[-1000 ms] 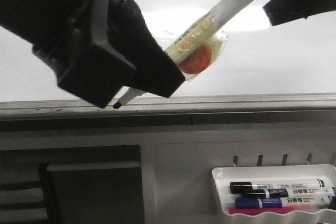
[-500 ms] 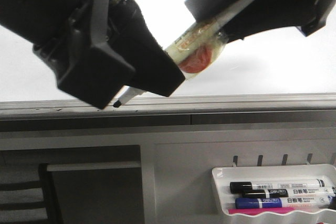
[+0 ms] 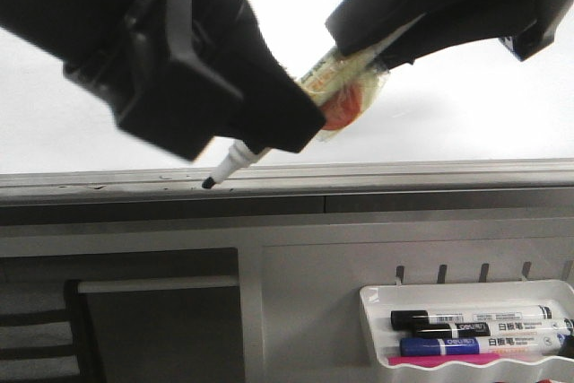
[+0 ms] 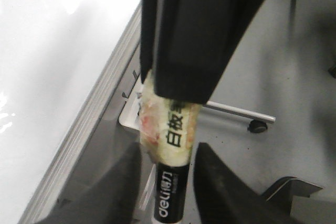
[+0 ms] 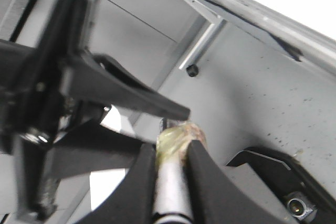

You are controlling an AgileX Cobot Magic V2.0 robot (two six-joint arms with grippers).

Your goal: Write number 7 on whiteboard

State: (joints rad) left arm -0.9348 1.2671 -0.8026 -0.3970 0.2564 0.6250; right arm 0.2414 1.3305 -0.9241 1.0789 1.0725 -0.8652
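Fingers, left gripper (image 3: 256,127): black, open around the lower barrel of the marker (image 3: 336,87); in the left wrist view the two pads (image 4: 212,187) flank the black section of the barrel with a gap seen on each side.
Fingers, right gripper (image 3: 386,42): black, closed around the upper end of the same marker; in the right wrist view the fingers (image 5: 202,182) pinch the grey barrel on both sides.
Whiteboard (image 3: 466,123): large glossy white surface filling the upper half of the front view, behind both grippers; bright glare at top centre.
Rail (image 3: 404,172): grey metal strip along the lower edge of the whiteboard, running the full width.
Number 7: no stroke can be made out on the visible parts of the whiteboard.
Tray (image 3: 381,298): small white holder well below the rail, toward the right; holds two black-capped pens (image 3: 466,318), a blue pen (image 3: 466,344) and a pink item (image 3: 457,361), all lying flat.
Marker: tilted, upper end toward the right; wrapped mid-barrel in yellowish tape with a red patch; held by the right gripper only.
Marker tip (image 3: 209,183): black, just at the rail, below the whiteboard's white face; contact cannot be told.
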